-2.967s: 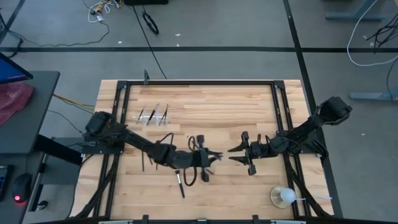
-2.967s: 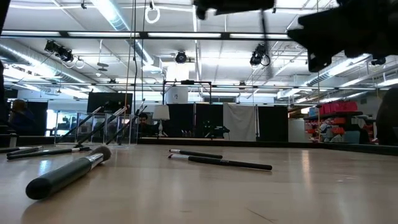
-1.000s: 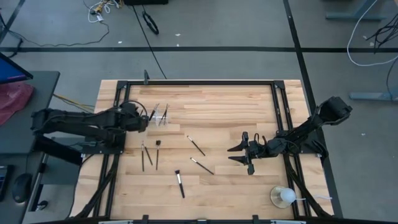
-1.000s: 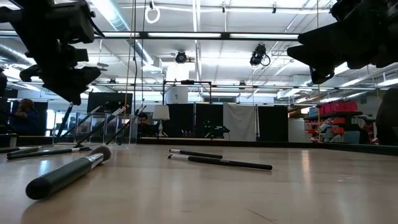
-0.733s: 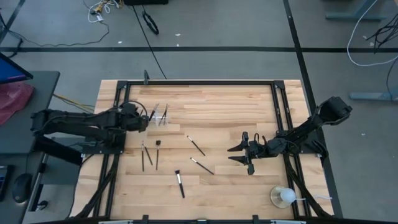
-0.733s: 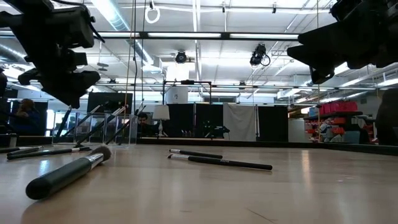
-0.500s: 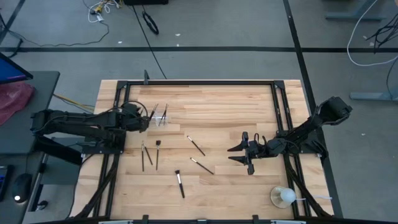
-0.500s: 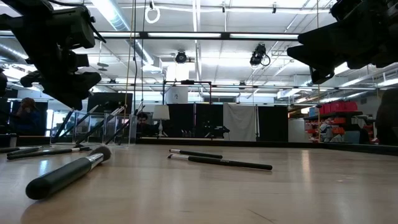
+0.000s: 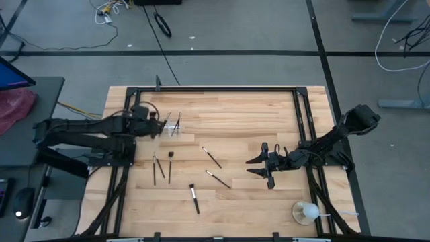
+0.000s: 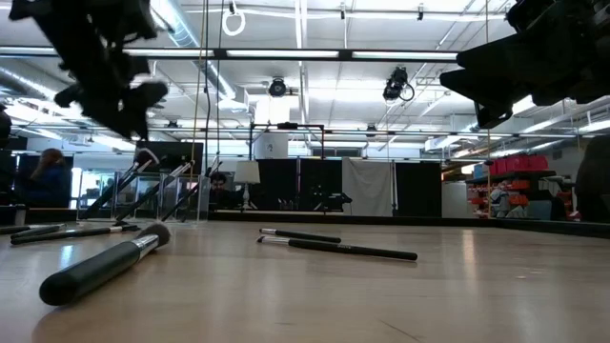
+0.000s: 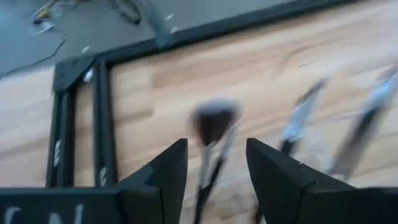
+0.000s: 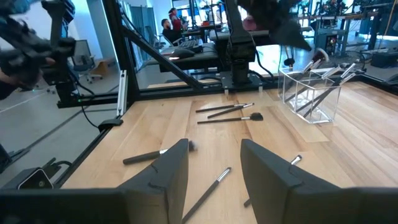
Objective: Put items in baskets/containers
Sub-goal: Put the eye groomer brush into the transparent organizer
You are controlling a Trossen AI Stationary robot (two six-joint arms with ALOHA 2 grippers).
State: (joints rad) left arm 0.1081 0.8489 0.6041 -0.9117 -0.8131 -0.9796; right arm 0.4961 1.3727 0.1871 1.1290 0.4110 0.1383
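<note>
While the left end effector (image 9: 156, 126) is seen at the upper left of the high view, just beside the clear brush holder (image 9: 169, 125), its fingers (image 11: 163, 177) stand apart in the left wrist view with nothing gripped between them; a brush with a dark bristle head (image 11: 214, 121) is blurred just beyond the gap. Several brushes are seen leaning inside the holder. The right end effector (image 9: 259, 166) is held right of centre in the high view, over bare tabletop (image 9: 235, 111), its fingers (image 12: 169, 171) parted and empty.

Six loose brushes are counted on the tabletop in the high view: two thin ones (image 9: 155, 168) and a short one (image 9: 170, 165) lie close together left of centre, one (image 9: 211, 156) lies at the middle, one (image 9: 218, 179) just below it, and a thicker one (image 9: 193, 197) lies toward the lower edge. A white round object (image 9: 308, 212) is seen at the lower right corner.
</note>
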